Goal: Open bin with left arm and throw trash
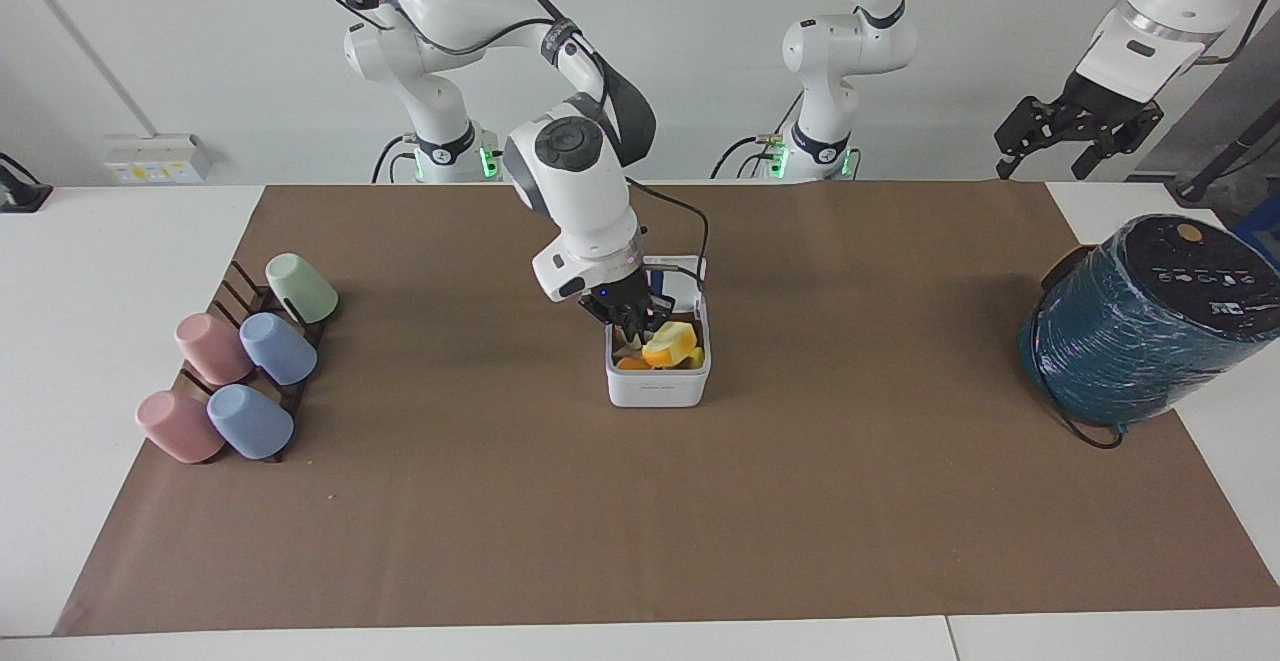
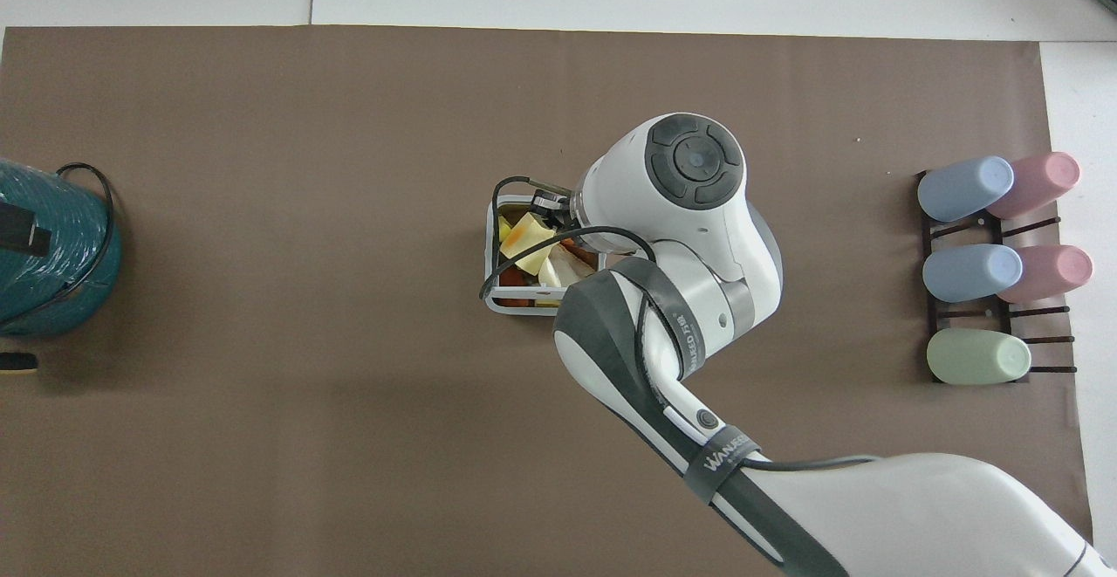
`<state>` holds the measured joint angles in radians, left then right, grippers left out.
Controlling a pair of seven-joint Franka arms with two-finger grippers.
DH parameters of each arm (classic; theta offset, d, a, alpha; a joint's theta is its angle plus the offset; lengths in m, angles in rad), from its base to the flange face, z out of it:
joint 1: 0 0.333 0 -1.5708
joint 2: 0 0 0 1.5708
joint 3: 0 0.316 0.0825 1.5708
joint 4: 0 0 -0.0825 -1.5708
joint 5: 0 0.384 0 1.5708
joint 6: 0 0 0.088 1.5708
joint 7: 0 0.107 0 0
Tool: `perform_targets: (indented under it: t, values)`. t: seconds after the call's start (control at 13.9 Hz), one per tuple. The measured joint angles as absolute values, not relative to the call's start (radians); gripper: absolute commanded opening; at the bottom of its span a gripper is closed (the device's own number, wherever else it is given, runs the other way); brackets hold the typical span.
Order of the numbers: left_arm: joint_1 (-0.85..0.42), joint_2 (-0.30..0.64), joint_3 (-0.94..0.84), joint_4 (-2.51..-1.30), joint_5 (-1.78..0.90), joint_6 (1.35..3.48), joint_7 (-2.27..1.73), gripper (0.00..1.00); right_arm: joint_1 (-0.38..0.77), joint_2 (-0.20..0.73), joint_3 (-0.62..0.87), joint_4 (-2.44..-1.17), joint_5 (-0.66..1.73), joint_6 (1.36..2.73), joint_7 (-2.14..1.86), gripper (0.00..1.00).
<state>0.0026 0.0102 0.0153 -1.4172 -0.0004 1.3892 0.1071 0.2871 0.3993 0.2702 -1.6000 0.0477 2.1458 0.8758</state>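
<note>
The right gripper [image 1: 637, 323] is lowered into the open bin [image 1: 657, 389], its tips among the trash [image 1: 671, 343]; whether its fingers are spread or pinching a piece cannot be told, since the wrist hides them in the overhead view and they are lost against the clutter in the facing view. The left gripper [image 1: 1073, 128] is held high above the table's edge at the left arm's end, over nothing of the task, with its fingers seen parted; that arm waits.

The bin is set mid-mat, its lid [image 1: 683, 281] stood up on the robots' side. Yellow, orange and pale pieces are heaped inside, the yellow-orange one topmost. A dark cable [image 2: 506, 250] is looped from the wrist across the bin.

On the right arm's dark band [image 2: 724, 457] the letters "WANFEED" or similar can be read, not with certainty. A grey mark on the bin's front cannot be read, nor can the small white print on the cylinder's [image 1: 1140, 326] black top.

The teal cylinder is stood well away from the bin toward the left arm's end, cut off at the overhead view's edge. Five cups [image 1: 240, 366] are laid on a rack [image 2: 986, 298] well away from the bin toward the right arm's end. Much of the bin's interior is hidden under the right wrist from above.
</note>
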Motion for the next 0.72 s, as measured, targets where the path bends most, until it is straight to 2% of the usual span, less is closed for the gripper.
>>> perform_targets:
  t: [0.22, 0.72]
  values:
    - [-0.014, 0.007, 0.014, -1.422, 0.0, 1.378, 0.126, 1.0, 0.251, 0.345, 0.265, -1.575, 0.038, 2.088, 0.859, 1.0]
    - [-0.022, -0.026, 0.022, -1.5, 0.001, 1.398, 0.126, 1.0, 0.041, 0.229, 0.257, -1.57, -0.116, 1.983, 0.571, 1.0]
